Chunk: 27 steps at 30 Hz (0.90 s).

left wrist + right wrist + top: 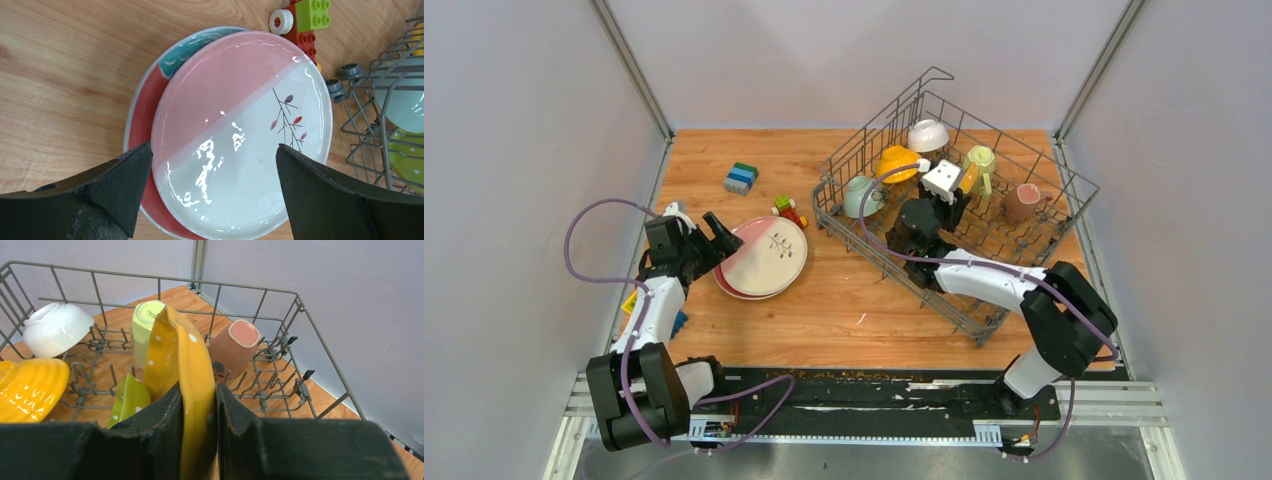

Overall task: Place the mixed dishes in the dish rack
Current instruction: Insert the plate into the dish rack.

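Observation:
The grey wire dish rack [1034, 255] stands at the back right. It holds a white bowl [927, 134], a yellow bowl [896, 162], a teal mug [861, 195], a pale-green mug [981, 160], a pink mug [1022, 202] and a lime-green dotted plate [127, 397]. My right gripper [199, 390] is inside the rack, shut on a yellow white-dotted plate [187, 355] held upright on edge. My left gripper [214, 147] is open just above a pink-and-white plate [240, 125]. That plate lies on a red-and-teal plate [145, 105] on the table.
Toy blocks lie beside the plates [305, 20] and further back [741, 178]. More blocks sit by the left arm [629, 300]. The rack's corner [370, 105] is close to the right of the plates. Grey walls close in the table on three sides.

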Motion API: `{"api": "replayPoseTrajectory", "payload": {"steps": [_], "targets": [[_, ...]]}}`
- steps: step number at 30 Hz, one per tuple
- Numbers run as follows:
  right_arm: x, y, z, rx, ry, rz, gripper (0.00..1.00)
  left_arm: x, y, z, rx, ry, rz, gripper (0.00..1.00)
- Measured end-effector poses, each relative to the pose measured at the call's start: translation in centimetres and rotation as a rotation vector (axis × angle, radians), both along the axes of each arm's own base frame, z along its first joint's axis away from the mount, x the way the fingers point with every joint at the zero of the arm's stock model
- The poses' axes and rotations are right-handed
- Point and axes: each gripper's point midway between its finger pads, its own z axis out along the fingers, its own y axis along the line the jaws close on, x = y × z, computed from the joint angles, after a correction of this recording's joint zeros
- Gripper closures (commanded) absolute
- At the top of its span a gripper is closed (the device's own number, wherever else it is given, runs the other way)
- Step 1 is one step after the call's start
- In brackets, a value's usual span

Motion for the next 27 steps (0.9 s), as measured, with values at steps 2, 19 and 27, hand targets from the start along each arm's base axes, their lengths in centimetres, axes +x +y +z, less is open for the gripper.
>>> {"api": "replayPoseTrajectory", "payload": {"steps": [2,19,27], "targets": [[0.2,0.5,-0.1,-0.004,0.004,0.006,0.99,0.0,-0.1,0.0,-0.002,0.000,-0.002,0.00],[0.1,2.5,-1.7,-0.038,0.029,0.057,0.42,0.1,-0.1,-0.4,-0.006,0.011,-0.005,0.00],[-0.4,2.4,0.3,0.024,-0.039,0.074,0.40,0.1,-0.1,-0.6,-0.007,0.016,-0.004,0.00]]}}
